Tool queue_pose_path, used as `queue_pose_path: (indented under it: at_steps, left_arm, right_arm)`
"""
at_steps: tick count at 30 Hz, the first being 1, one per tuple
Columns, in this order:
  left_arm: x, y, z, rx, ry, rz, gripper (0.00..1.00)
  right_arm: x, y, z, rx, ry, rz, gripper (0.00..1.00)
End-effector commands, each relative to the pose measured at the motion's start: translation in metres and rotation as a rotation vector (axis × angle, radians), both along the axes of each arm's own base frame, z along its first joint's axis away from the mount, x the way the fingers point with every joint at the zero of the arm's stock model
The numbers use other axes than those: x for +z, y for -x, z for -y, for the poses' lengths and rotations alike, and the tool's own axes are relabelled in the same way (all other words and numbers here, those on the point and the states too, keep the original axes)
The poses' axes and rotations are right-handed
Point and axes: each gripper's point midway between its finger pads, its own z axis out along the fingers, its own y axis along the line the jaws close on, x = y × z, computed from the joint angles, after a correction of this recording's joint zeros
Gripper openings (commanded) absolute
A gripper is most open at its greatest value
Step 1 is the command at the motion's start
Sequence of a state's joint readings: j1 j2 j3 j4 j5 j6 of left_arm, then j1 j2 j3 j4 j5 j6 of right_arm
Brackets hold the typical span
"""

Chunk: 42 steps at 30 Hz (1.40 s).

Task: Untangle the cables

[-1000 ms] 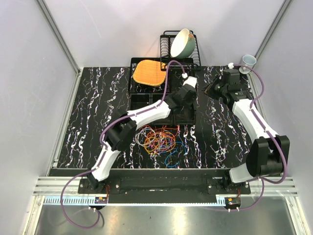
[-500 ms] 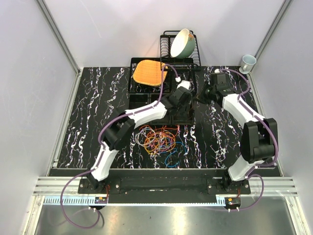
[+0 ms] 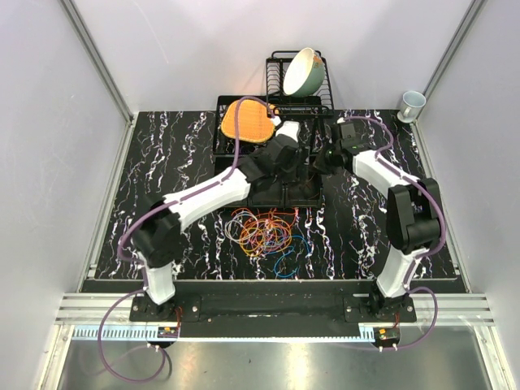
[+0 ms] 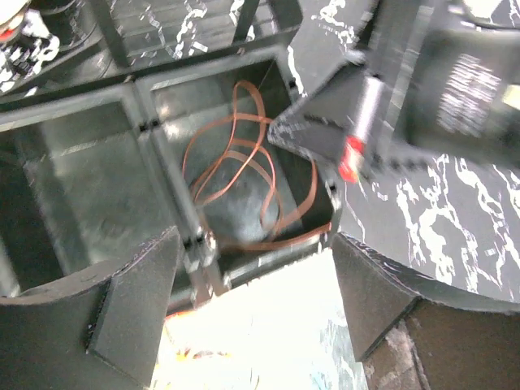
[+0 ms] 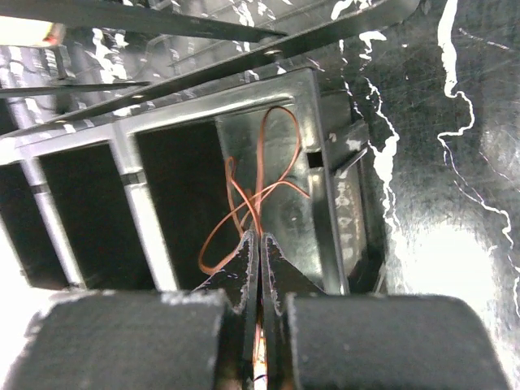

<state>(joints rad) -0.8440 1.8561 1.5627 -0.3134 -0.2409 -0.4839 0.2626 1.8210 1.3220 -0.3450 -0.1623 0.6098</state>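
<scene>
A tangle of thin cables [image 3: 264, 231] in orange, red, yellow, purple and blue lies on the marbled table in front of the black compartment tray [image 3: 230, 166]. One orange cable [image 4: 242, 166] lies looped in a tray compartment. My left gripper [image 4: 256, 302] hovers open just above that compartment, with nothing between its fingers [image 4: 134, 296]. My right gripper [image 5: 258, 237] reaches in from the right, shut, with the orange cable [image 5: 258, 166] running into its tips. In the top view both grippers meet over the tray's right end, left gripper [image 3: 286, 162] and right gripper [image 3: 322, 158].
Behind the tray stands a wire dish rack [image 3: 276, 69] with a pale green bowl [image 3: 304, 71]. An orange round mat [image 3: 246, 120] rests on the tray's back part. A small cup [image 3: 412, 102] stands at the back right corner. A blue loop [image 3: 288, 262] lies nearest the table's front edge.
My left gripper has opened and its arm has moved to the left over the tray. The right arm has swung left to the tray's right end, staying shut.
</scene>
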Motion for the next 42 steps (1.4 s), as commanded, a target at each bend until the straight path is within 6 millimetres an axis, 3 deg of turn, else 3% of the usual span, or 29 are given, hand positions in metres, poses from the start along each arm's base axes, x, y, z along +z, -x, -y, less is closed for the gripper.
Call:
queue_pose_path:
  at_steps: [1,2,4,5,6,8,9,10,14,17,21,29,33,34,36,37,39,40,42]
  left_arm:
    - [0.02,0.023,-0.022,0.014,0.046,-0.013,0.8]
    - [0.031,0.028,-0.028,0.02,0.067,0.0,0.8]
    - [0.016,0.038,-0.044,0.041,0.037,-0.019,0.8]
    - [0.026,0.043,-0.051,0.05,0.055,-0.005,0.8]
    - [0.023,0.047,-0.057,0.058,0.05,-0.009,0.8]
    - [0.006,0.057,-0.073,0.08,0.025,-0.026,0.8]
    - [0.013,0.062,-0.079,0.091,0.046,-0.016,0.8]
    - [-0.002,0.069,-0.088,0.098,0.024,-0.034,0.8]
    - [-0.011,0.084,-0.116,0.144,-0.009,-0.046,0.8]
    - [-0.017,0.093,-0.136,0.185,-0.044,-0.051,0.8]
    - [-0.029,0.105,-0.157,0.223,-0.071,-0.065,0.8]
    - [-0.046,0.117,-0.17,0.256,-0.074,-0.093,0.78]
    - [-0.056,0.125,-0.178,0.281,-0.058,-0.109,0.77]
    - [-0.057,0.126,-0.18,0.289,-0.06,-0.109,0.77]
    - [-0.067,0.13,-0.182,0.303,-0.064,-0.126,0.75]
    - [-0.07,0.13,-0.183,0.308,-0.067,-0.131,0.74]
    - [-0.074,0.131,-0.18,0.304,-0.062,-0.133,0.73]
    - [-0.08,0.133,-0.179,0.3,-0.075,-0.141,0.72]
    - [-0.083,0.132,-0.174,0.294,-0.075,-0.138,0.71]
  right_arm:
    - [-0.004,-0.013,-0.005,0.022,0.039,0.021,0.0]
    - [-0.01,-0.014,-0.006,0.031,0.043,0.011,0.0]
    - [-0.012,-0.014,-0.007,0.043,0.047,0.009,0.0]
    - [-0.014,-0.015,-0.007,0.049,0.05,0.008,0.0]
    - [-0.015,-0.015,-0.008,0.053,0.055,0.008,0.0]
    - [-0.012,-0.018,-0.01,0.069,0.061,0.011,0.12]
    - [-0.011,-0.018,-0.01,0.08,0.075,0.014,0.17]
    - [-0.009,-0.017,-0.009,0.085,0.085,0.008,0.26]
    - [0.024,-0.021,-0.008,0.097,0.101,0.072,0.5]
    - [0.045,-0.018,-0.007,0.1,0.121,0.097,0.59]
    - [0.066,-0.013,-0.003,0.099,0.153,0.109,0.67]
    - [0.093,0.006,0.009,0.096,0.216,0.076,0.74]
    - [0.098,0.029,0.021,0.067,0.236,0.084,0.74]
    - [0.094,0.044,0.026,0.063,0.23,0.076,0.74]
    - [0.091,0.055,0.024,0.042,0.189,0.095,0.74]
    - [0.071,0.072,0.023,0.058,0.17,0.052,0.74]
    - [0.08,0.086,0.019,0.048,0.104,0.098,0.73]
    - [0.07,0.101,0.02,0.047,0.091,0.079,0.73]
    - [0.064,0.113,0.019,0.055,0.065,0.07,0.72]
